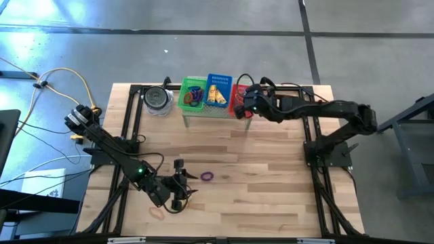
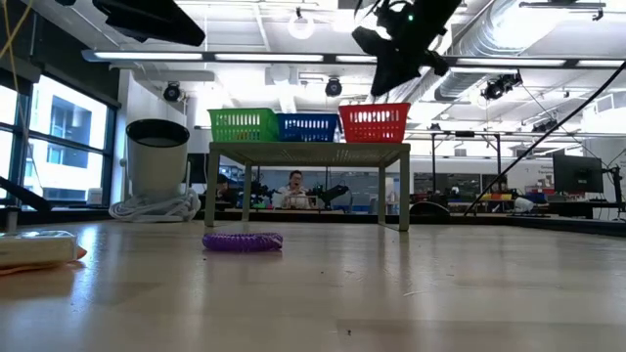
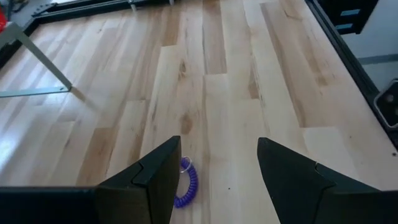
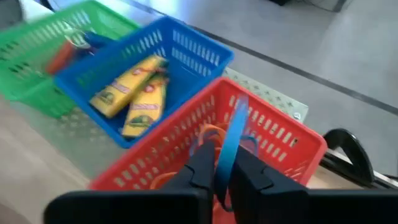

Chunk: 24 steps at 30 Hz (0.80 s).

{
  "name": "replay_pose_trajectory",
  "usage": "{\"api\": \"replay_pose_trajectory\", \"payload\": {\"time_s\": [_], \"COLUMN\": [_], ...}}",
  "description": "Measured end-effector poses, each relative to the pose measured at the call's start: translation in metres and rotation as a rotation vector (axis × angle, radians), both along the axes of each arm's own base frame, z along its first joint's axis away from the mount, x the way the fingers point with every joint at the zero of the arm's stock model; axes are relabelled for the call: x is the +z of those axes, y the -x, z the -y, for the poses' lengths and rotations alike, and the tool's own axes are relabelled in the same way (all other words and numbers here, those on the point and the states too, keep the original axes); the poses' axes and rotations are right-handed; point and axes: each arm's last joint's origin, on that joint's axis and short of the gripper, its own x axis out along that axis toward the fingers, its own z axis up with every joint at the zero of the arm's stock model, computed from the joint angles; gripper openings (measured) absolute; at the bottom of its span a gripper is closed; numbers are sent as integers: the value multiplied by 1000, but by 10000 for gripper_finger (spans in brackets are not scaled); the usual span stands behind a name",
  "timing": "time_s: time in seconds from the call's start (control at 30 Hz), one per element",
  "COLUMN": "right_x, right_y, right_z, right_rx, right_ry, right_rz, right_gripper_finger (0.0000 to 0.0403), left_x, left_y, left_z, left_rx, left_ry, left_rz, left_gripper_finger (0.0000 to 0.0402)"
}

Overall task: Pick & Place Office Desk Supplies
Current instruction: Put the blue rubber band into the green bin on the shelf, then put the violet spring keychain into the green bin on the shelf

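A purple coiled loop [image 1: 207, 177] [image 2: 243, 241] lies flat on the wooden table near its front. My left gripper [image 1: 180, 192] hovers open just left of it. In the left wrist view the loop [image 3: 186, 183] shows on the table beside one finger, untouched. My right gripper [image 1: 244, 102] [image 4: 224, 168] is above the red basket [image 1: 240, 99] [image 4: 280, 143] at the back, shut on a thin blue band [image 4: 234, 134]. Orange loops [image 4: 210, 133] lie inside that basket. My right gripper pinches the blue band's lower stretch [image 4: 225, 163] between its two fingers. The band passes through the narrow gap and stands out beyond the fingertips. It is lifted clear above the red basket's open top. The fingers slant down from the table's right side.
Green [image 1: 192, 95], blue [image 1: 218, 90] and red baskets sit side by side on a small raised stand [image 2: 308, 153] at the table's far edge. Yellow oblong packs [image 4: 127, 87] lie in the blue basket. A round grey tin [image 1: 157, 100] stands left of the stand. A pale loop [image 1: 157, 213] lies near the front edge.
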Motion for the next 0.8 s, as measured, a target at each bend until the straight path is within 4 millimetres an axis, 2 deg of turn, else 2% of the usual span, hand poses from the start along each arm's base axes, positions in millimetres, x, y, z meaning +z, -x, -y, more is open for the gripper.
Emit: {"api": "replay_pose_trajectory", "payload": {"time_s": [0.13,0.27,0.43,0.63,0.8], "right_x": [-4,-3,4,13,26], "right_y": [-1,-3,-7,-14,-19], "right_z": [3,2,-4,-15,-41], "right_rx": [-4,23,-3,3,79], "right_ry": [-21,-13,158,267,377], "right_rz": [-6,-2,-52,-18,5], "right_gripper_finger": [74,143,208,224,221], "left_x": [-7,-19,-25,-25,-26], "left_y": [-2,-6,-13,-12,-11], "left_z": [2,6,12,14,13], "left_rx": [-7,-6,-8,-41,-45], "left_ry": [-11,-41,-12,-43,-67], "left_rz": [-21,-55,-24,-22,-41], "left_gripper_finger": [203,203,203,203,203]}}
